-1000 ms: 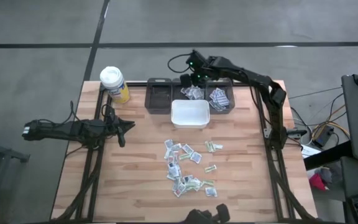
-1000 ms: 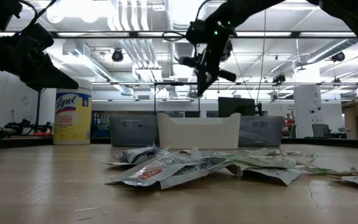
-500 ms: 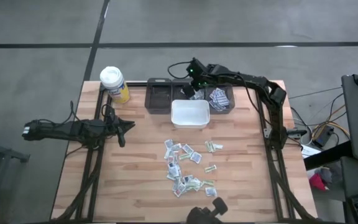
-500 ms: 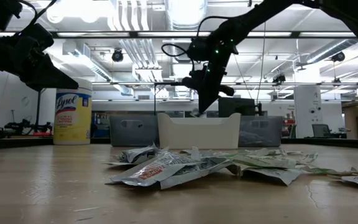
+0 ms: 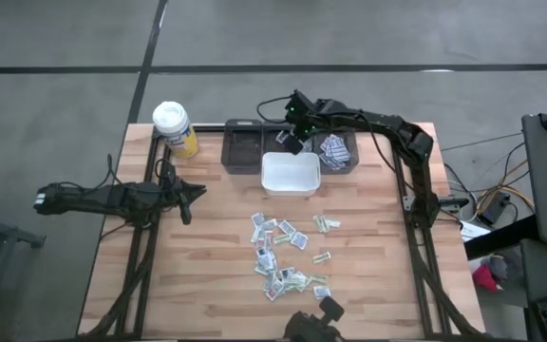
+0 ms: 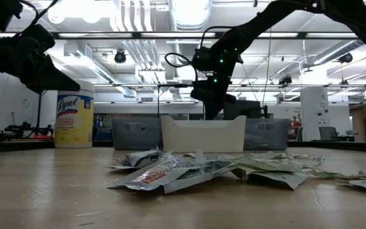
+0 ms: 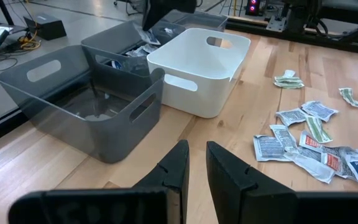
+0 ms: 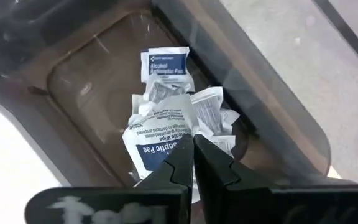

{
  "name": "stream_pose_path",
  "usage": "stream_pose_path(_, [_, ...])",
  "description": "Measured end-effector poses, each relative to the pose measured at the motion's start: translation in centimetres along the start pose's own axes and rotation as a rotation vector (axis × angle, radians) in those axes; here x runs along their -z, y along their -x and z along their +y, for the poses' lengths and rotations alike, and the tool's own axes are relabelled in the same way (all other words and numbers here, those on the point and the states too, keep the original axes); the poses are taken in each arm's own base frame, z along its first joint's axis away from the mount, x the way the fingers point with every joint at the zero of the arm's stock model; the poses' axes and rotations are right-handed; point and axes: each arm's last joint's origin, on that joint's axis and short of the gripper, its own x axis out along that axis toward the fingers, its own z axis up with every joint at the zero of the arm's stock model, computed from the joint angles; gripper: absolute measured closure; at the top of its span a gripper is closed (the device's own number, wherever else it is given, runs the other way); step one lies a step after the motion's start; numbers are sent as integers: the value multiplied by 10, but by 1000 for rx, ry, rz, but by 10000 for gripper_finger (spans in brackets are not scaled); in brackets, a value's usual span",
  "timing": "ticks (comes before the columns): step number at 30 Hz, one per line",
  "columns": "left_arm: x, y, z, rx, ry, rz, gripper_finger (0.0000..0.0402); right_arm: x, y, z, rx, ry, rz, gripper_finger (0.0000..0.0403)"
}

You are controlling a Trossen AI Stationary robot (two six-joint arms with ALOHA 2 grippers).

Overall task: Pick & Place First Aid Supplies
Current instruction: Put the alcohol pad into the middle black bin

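Note:
The first aid supplies (image 5: 288, 255) lie as several small paper packets scattered on the wooden table, near the middle. More packets lie in two grey bins (image 5: 335, 152) at the far edge. My right gripper (image 5: 292, 138) reaches down into the middle grey bin (image 8: 229, 68), shut on a white packet with blue print (image 8: 157, 134). Other packets (image 8: 163, 65) lie on the bin's floor below it. My left gripper (image 7: 194, 155) waits at the table's left, its fingers a little apart with nothing between them. My right gripper pinches the white-and-blue packet at one edge (image 8: 178, 142) between its two fingertips. The fingers slant steeply down from above. The packet spreads out to one side of the fingertips, above the packets in the bin. Whether it rests on them, I cannot tell.
A white bin (image 5: 291, 174) stands just in front of the grey bins. An empty dark grey bin (image 5: 245, 147) stands to their left. A yellow bottle with a white lid (image 5: 174, 128) stands at the far left corner. Bare wood lies between the left arm and the packets.
My right gripper has come down toward the middle grey bin and rolled about its own axis, staying shut. In the low view its fingertips have sunk to the white bin's rim.

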Motion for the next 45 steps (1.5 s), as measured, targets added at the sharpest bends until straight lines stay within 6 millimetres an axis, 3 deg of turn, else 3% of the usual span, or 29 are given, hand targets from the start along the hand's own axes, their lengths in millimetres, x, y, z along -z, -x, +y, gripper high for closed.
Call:
stream_pose_path(10, [0, 0, 0, 0, 8, 0, 348, -4, 1, 0, -1, 101, -17, 390])
stream_pose_path(20, [0, 0, 0, 0, 24, 0, 348, -4, -1, -1, -21, 98, -22, 318])
stream_pose_path(28, [0, 0, 0, 0, 60, 0, 348, -13, 44, 2, -82, -25, -81, 296])
stream_pose_path(35, [0, 0, 0, -1, 61, 1, 348, -13, 88, 16, -393, -168, -92, 308])
stream_pose_path(40, [1, 0, 0, -2, 57, 8, 348, -4, 110, 40, -626, -163, -9, 322])
stream_pose_path(45, [1, 0, 0, -2, 37, 8, 348, 15, 120, 82, -727, -72, 127, 333])
